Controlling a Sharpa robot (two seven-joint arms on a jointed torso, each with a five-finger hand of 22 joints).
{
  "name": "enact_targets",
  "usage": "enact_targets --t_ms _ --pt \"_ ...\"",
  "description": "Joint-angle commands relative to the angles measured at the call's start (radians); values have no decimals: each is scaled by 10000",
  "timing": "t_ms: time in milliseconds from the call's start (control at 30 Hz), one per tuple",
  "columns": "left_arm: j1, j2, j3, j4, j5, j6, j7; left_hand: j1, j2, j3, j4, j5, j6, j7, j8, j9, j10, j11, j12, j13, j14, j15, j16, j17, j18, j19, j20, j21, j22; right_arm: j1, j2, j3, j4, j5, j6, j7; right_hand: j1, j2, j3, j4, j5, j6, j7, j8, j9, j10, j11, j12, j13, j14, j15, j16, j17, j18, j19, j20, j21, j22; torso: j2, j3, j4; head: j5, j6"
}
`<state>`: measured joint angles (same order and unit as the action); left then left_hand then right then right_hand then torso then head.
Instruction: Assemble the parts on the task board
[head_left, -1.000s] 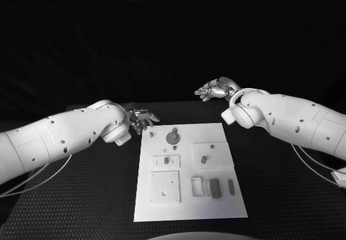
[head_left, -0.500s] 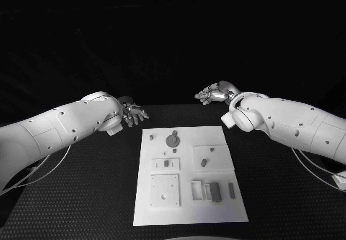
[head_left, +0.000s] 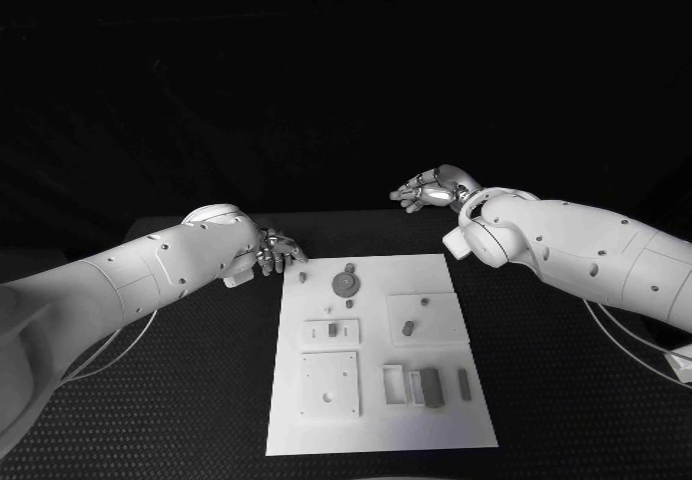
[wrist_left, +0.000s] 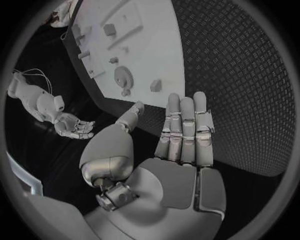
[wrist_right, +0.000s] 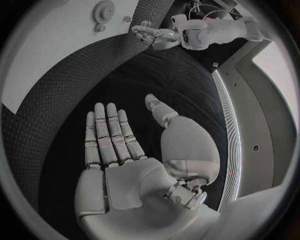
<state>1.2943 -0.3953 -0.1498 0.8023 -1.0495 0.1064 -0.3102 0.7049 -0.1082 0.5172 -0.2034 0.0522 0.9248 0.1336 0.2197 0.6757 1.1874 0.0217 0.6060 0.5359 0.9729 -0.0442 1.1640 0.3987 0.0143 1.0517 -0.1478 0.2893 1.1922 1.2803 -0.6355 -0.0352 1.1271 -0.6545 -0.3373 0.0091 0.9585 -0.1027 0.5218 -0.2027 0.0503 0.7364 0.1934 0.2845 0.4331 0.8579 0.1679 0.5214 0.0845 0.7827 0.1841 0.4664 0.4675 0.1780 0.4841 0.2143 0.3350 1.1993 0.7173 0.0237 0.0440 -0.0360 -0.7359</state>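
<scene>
The white task board lies in the middle of the black table. On it are small grey parts: a gear, a peg, two small blocks on raised plates, and dark bars near the front. My left hand hovers just off the board's far left corner, only partly open and holding nothing. My right hand is raised beyond the board's far right corner, open and holding nothing. The left wrist view shows the board and the gear ahead of the fingertips.
The black textured table extends on both sides of the board. My white forearms reach in over its left and right sides. Thin cables hang beside the right arm.
My left hand pulled back from the board's corner, then came down toward it again, its forearm swinging inward. My right hand has stayed almost where it was.
</scene>
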Motion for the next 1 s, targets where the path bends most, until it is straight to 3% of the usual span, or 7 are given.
enact_targets --t_ms 33,267,367,533,933,1000 --pt "-53 109 7 -102 -217 317 267 -137 -157 -43 176 -35 -91 17 -10 -20 -97 29 -75 -21 -122 18 -62 -13 -123 -86 53 -78 -24 -3 7 1 13 -12 68 119 -29 -114 -15 32 -4 -94 338 38 -26 -59 63 16 -28 -139 10 -108 11 -154 -64 6 -67 20 58 -9 -31 -3 36" --pt "-99 192 9 -222 -202 22 269 -504 -132 -346 336 -34 -140 17 27 -35 -65 26 -85 1 -168 50 1 34 -65 -100 92 -146 -25 -2 64 1 -70 55 218 172 -20 -90 -26 38 -4 -198 262 25 -74 -385 165 -244 -179 -658 237 -519 -109 -419 -762 80 -510 72 94 -18 -38 -32 71" --pt "-100 220 9 -255 -227 54 164 -662 -128 -530 335 -33 -144 -13 50 -39 22 -5 -39 34 -106 9 81 76 -19 -20 66 -123 1 -2 82 1 -91 91 245 172 -23 -93 -13 70 -4 -292 322 -7 -104 -710 335 -598 -216 -980 362 -769 -255 -540 -1071 100 -666 141 89 -26 -25 -36 76" --pt "-102 252 9 -228 -334 380 102 -678 -32 -632 257 -32 -73 -45 118 -29 49 -35 -35 52 -101 -12 111 96 4 12 54 -129 23 -2 82 1 -84 92 250 172 -15 -106 19 123 -3 -336 318 0 -118 -716 348 -806 -192 -1047 372 -859 -354 -599 -1194 99 -721 252 83 -27 -30 -24 37" --pt "-156 267 8 -311 -289 557 207 -271 526 -689 -184 3 414 -188 436 -53 50 -147 -234 -15 -160 32 10 59 -29 -40 89 -247 67 -2 97 1 -70 93 259 161 -10 -119 29 148 -3 -345 325 14 -123 -661 355 -895 -183 -1031 409 -876 -399 -618 -1222 94 -738 322 88 -26 -42 10 16" --pt "-156 255 8 -309 -289 544 170 -85 705 -633 -308 84 441 -194 456 -93 97 -152 -271 -28 -130 33 -2 55 -30 -12 94 -258 82 -2 100 1 -72 93 260 158 -7 -119 31 150 -3 -347 328 16 -123 -654 357 -905 -183 -1028 414 -876 -404 -619 -1223 93 -739 331 77 -16 -34 9 6"
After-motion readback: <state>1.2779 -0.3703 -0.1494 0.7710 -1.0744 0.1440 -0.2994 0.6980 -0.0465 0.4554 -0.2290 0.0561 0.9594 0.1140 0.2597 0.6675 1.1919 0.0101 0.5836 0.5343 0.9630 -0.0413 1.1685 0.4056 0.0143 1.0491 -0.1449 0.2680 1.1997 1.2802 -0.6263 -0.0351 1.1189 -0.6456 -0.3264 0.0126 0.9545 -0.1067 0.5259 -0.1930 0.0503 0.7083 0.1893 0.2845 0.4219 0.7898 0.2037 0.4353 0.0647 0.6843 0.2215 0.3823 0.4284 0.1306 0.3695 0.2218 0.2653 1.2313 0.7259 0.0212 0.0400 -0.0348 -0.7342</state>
